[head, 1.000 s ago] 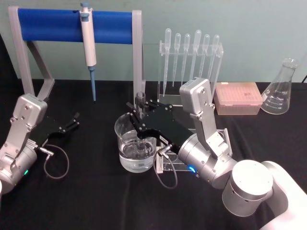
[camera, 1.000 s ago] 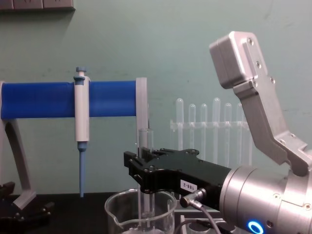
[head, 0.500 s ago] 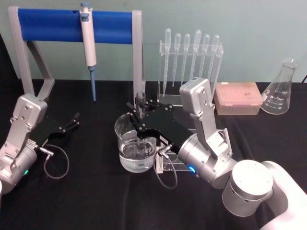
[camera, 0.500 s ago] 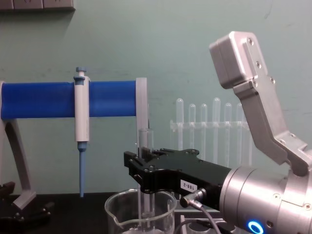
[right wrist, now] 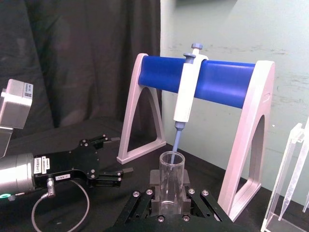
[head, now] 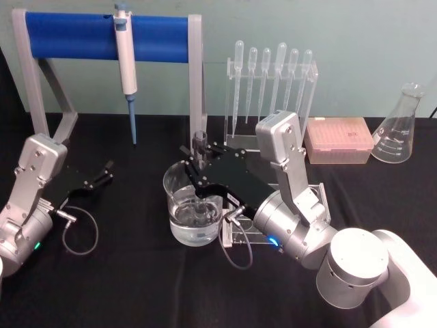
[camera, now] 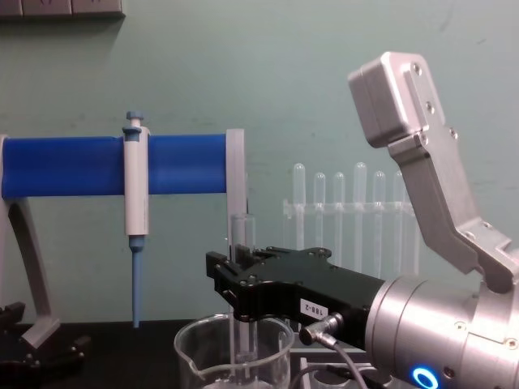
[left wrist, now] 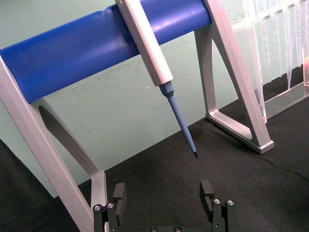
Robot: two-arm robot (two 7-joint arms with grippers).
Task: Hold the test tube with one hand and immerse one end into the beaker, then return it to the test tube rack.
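Observation:
The test tube (head: 199,142) stands upright, gripped near its upper part by my right gripper (head: 199,164), which is shut on it. The flared rim (right wrist: 170,159) pokes up above the black fingers (camera: 243,285). The tube's lower end reaches down inside the beaker (head: 179,198), which holds clear liquid, and the tube (camera: 242,336) shows through the beaker's glass wall (camera: 195,356). Off to the left, my left gripper (head: 104,173) rests low over the black table, open and holding nothing, its fingers (left wrist: 206,191) spread wide.
Behind stands a blue-barred stand (head: 75,35) with a white-and-blue pipettor (head: 125,65) hanging on it. A clear rack of pipettes (head: 273,78), a pink tip box (head: 339,140) and a conical flask (head: 399,126) sit at the back right. A clear rack (head: 315,195) lies under my right arm.

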